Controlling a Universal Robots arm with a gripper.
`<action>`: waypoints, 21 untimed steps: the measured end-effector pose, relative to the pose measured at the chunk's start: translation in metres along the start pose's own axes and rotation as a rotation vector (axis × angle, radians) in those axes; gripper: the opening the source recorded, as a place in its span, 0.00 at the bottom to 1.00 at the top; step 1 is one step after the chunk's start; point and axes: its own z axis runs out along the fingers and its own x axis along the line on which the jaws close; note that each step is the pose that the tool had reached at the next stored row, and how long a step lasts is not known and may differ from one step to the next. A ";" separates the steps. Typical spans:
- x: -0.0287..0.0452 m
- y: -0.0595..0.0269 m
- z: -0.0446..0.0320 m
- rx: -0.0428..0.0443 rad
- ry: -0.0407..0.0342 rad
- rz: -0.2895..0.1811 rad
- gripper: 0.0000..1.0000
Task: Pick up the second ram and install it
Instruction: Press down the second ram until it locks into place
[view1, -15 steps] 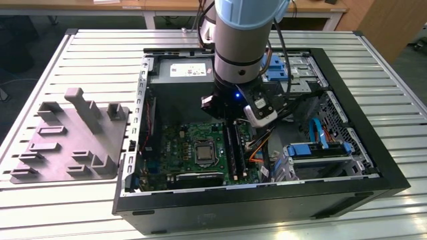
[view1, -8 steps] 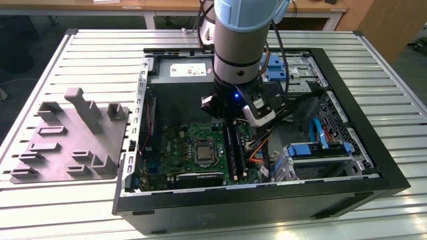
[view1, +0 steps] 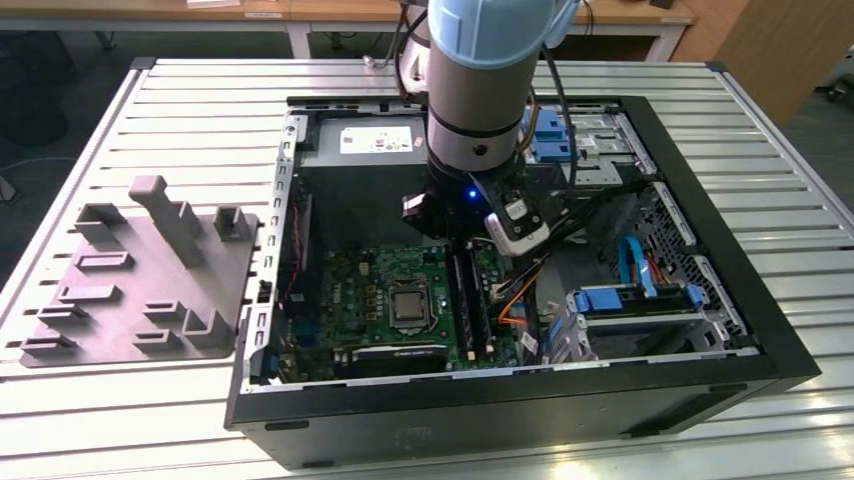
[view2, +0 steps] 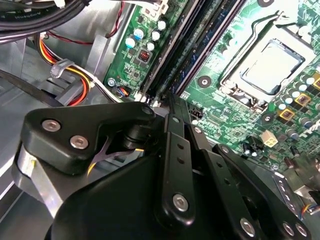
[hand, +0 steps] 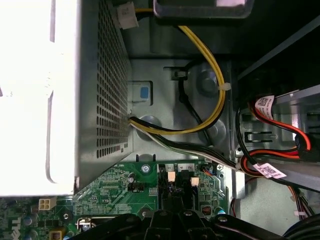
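Green motherboard (view1: 400, 300) sits in the bottom of the open PC case (view1: 747, 330), and the arm has its tool (view1: 470, 240) right down over the black RAM slots (view1: 465, 295), at the end nearest the power supply (view1: 363, 150). In the second wrist view the tool's (view2: 167, 100) black linkage looks folded in tight with the tips at the slot ends, but what's between them is hidden, so I honestly can't tell if it's clamped on the second ram. I can't pick out the stick itself for sure; it may be one of the dark strips in the slots (view2: 182, 50). Grey peg tray (view1: 140, 275) on the worktop (view1: 200, 100) looks bare, so my guess is we're at the seating stage.
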 end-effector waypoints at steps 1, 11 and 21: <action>0.0000 0.0000 0.0000 0.0000 0.0000 0.000 0.10; 0.0001 -0.0003 0.0036 -0.0003 -0.0001 0.000 0.10; -0.0002 0.0005 -0.0047 -0.0003 -0.0001 0.000 0.10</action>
